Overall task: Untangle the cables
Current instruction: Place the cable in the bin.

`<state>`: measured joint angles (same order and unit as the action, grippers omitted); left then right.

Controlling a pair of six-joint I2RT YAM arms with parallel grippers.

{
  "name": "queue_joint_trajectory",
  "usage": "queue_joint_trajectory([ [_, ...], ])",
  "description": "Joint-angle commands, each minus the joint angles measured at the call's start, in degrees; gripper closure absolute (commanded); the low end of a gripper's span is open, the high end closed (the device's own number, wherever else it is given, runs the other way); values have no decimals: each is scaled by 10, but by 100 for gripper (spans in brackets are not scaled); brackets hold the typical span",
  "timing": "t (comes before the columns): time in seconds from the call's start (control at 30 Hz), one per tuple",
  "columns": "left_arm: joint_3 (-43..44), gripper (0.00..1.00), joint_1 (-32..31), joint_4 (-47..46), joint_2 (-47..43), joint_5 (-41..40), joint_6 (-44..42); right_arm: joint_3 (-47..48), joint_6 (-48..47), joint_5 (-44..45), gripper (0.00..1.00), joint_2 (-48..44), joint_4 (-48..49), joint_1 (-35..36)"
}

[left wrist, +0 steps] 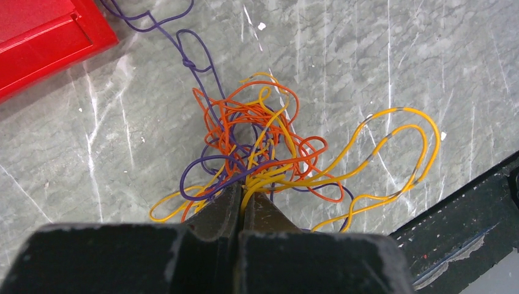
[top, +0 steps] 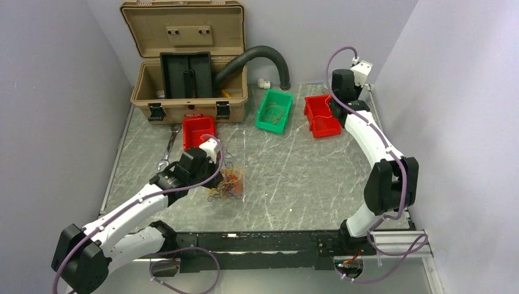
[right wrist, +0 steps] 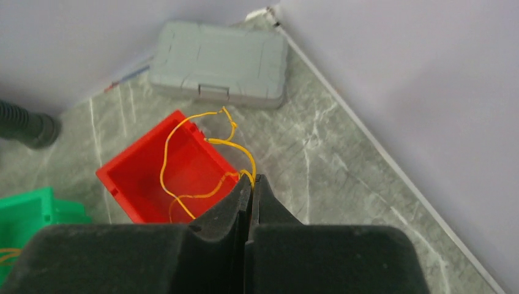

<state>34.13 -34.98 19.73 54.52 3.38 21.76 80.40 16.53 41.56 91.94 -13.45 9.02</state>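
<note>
The cables form a loose tangle (top: 227, 182) (left wrist: 263, 141) of thin orange, yellow and purple wires lying on the marble table. A purple strand with a small knot (left wrist: 188, 62) trails off toward the upper left. My left gripper (top: 221, 171) (left wrist: 243, 188) is shut on the near side of the tangle, with yellow strands pinched between its tips. At the back right, my right gripper (top: 331, 110) (right wrist: 251, 179) is shut on a single yellow cable (right wrist: 162, 174). That cable hangs in loops over a red bin (top: 321, 117) (right wrist: 122, 196).
A green bin (top: 274, 110) holding wire sits at the back centre. A second red bin (top: 199, 131) (left wrist: 43, 37) stands just beyond the tangle. Behind are an open tan toolbox (top: 190, 73) and a black hose (top: 263, 58). A wrench (top: 168, 150) lies left, a grey case (right wrist: 220, 64) is in the corner, and a black rail (top: 263, 242) runs along the front.
</note>
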Motion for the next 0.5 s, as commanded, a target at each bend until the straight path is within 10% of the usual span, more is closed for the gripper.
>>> queue_joint_trajectory([
  [0.0, 31, 100, -3, -30, 14, 5, -8, -5, 21, -58, 100, 22, -4, -1],
  [0.47, 47, 100, -2, -21, 33, 4, -20, 124, 49, -117, 100, 207, -147, -2],
])
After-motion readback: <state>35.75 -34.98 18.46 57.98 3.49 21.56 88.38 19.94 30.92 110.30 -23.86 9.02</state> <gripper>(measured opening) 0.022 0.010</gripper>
